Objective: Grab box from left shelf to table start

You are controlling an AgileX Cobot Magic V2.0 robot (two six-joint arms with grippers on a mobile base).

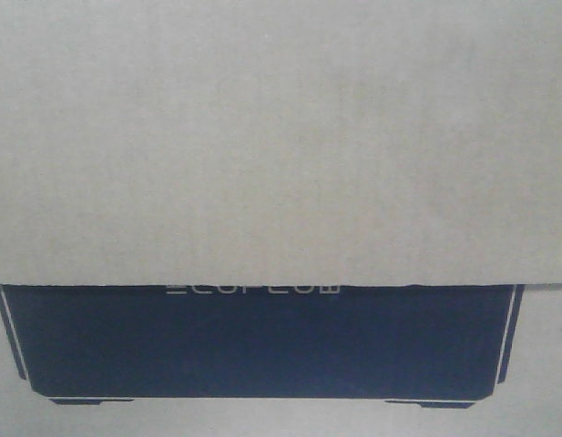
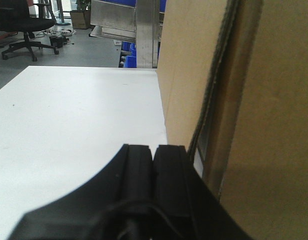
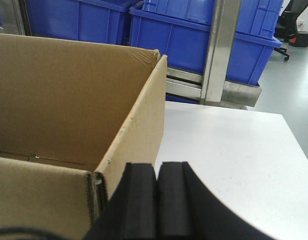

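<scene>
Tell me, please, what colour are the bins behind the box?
Blue: the bins show best in the right wrist view, behind the box.

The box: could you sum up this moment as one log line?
box: open-topped, over white table | left tool: shut, beside box wall | right tool: shut, beside box wall | blue bins: behind

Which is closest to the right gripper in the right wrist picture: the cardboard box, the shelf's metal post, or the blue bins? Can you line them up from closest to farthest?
From the right gripper:
1. The cardboard box, right beside the fingers on the left.
2. The metal post of the shelf, past the white table, upper right.
3. The blue bins, behind that post at the back.
</scene>
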